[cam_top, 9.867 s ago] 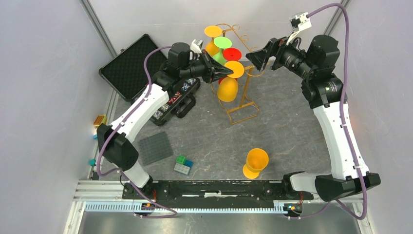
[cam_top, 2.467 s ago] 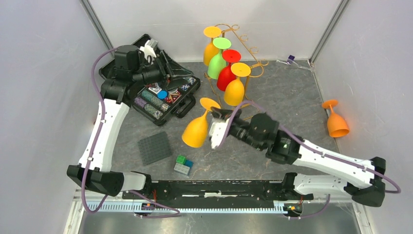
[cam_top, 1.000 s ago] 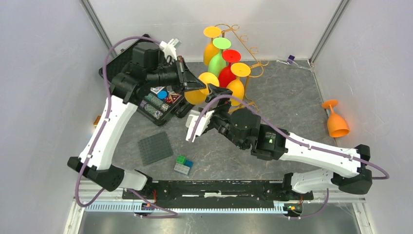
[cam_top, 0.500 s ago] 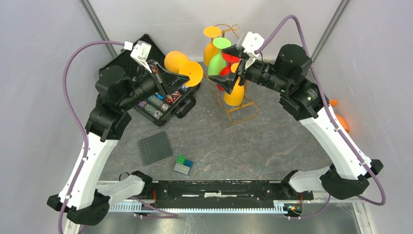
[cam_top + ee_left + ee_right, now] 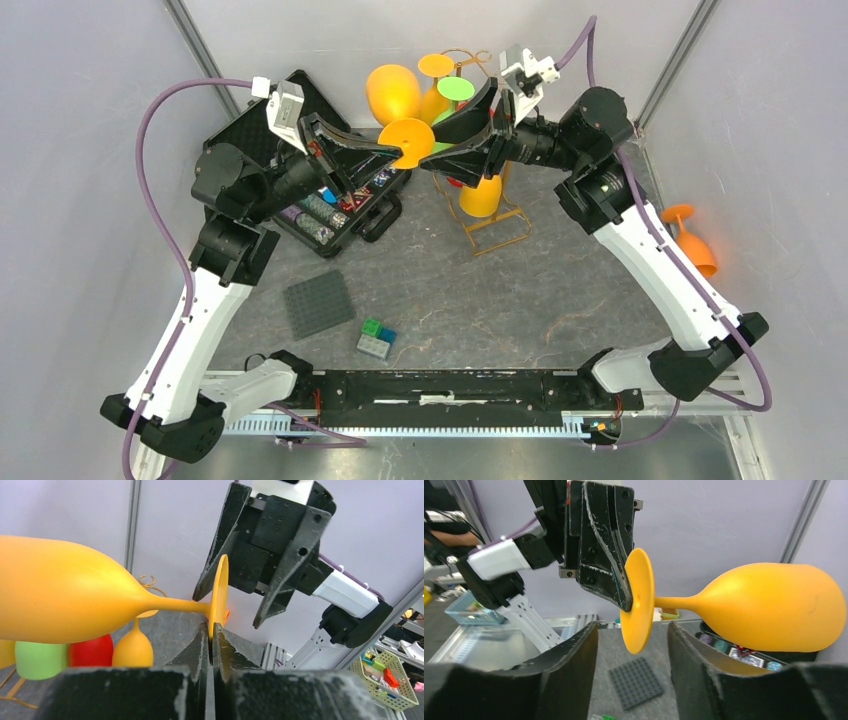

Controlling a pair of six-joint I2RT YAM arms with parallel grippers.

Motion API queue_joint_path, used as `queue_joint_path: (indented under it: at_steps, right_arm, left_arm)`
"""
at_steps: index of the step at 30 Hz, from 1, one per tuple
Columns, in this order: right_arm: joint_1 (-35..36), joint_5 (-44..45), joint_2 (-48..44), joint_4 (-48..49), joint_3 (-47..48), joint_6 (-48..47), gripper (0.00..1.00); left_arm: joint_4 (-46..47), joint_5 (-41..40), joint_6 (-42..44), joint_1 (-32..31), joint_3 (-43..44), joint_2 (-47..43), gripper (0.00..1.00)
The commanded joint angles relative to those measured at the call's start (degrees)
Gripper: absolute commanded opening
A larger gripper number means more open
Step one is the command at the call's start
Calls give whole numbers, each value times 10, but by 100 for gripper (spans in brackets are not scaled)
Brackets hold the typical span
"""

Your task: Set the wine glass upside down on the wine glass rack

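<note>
The left gripper (image 5: 210, 630), jaws pinched, grips the orange wine glass (image 5: 65, 600) by its foot; the right gripper (image 5: 631, 629), jaws spread, flanks that foot.

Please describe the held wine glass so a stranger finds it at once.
Find the gold rack at the back of the table. Beside it an orange wine glass lies sideways in the air, its foot pinched by the left gripper; no other glass is held.
</note>
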Motion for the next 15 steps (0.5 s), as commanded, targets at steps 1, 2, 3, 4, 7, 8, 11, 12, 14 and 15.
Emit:
queue_joint_path:
  at_steps: [1,2,3,4,7,8,11,12,14,15]
  right_arm:
    - [-9,-18,7,103,-1,94,51]
    - [-11,-21,12,114,-1,108,46]
    - [-10,-24,16,126,-2,120,38]
    - [-11,-25,20,137,-3,134,29]
    - [-12,-27,33,150,1,157,0]
    - [-14,-25,35,149,5,160,0]
    - [-26,-2,37,149,13,157,0]
    - [-34,7,35,148,15,153,0]
    - [-53,32,35,134,26,134,0]
    - [-65,46,36,126,33,125,0]
  left_arm:
    - [64,35,12,-1,-2,-1,2]
    - [67,39,9,-1,-3,1,2]
    - [69,43,6,-1,-4,1,2]
    - [72,47,3,-1,-4,3,2]
    - [73,49,-3,-1,-7,5,2]
    - [73,48,-2,-2,-8,5,4]
    - [66,33,10,-1,-11,2,47]
    - [64,26,16,-1,-13,0,61]
    - [46,-3,27,-1,-16,-7,90]
    - [39,-20,32,-1,-19,-10,96]
